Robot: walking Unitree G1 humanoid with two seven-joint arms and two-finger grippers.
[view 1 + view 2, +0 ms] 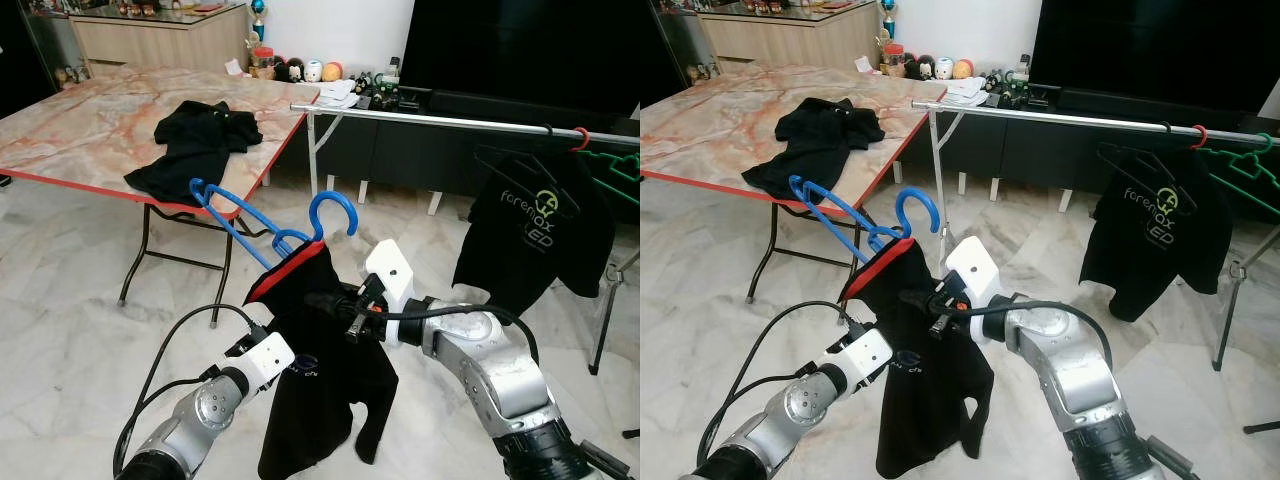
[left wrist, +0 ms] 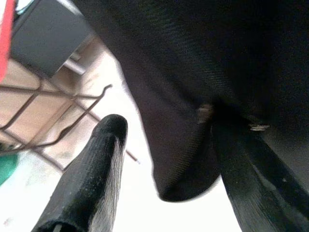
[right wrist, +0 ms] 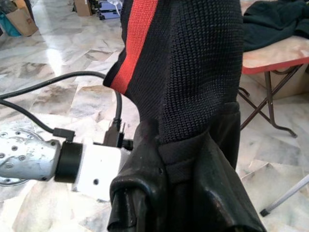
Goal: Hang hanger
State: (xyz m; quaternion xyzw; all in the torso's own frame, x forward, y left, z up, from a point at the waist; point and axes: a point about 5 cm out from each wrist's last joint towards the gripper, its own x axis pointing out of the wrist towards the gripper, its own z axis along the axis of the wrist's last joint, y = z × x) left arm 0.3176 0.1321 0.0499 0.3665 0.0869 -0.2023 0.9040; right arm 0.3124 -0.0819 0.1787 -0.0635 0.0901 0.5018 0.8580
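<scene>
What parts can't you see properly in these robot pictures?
- Right gripper: in the eye views the black shirt covers its tips, so how the jaws stand is unclear.
- Blue hanger: its lower half is buried in the shirt collar.
- Left wrist view: shirt cloth drapes over one finger, hiding what it touches.
- Rail: its right end is cut off by the picture edge.
</scene>
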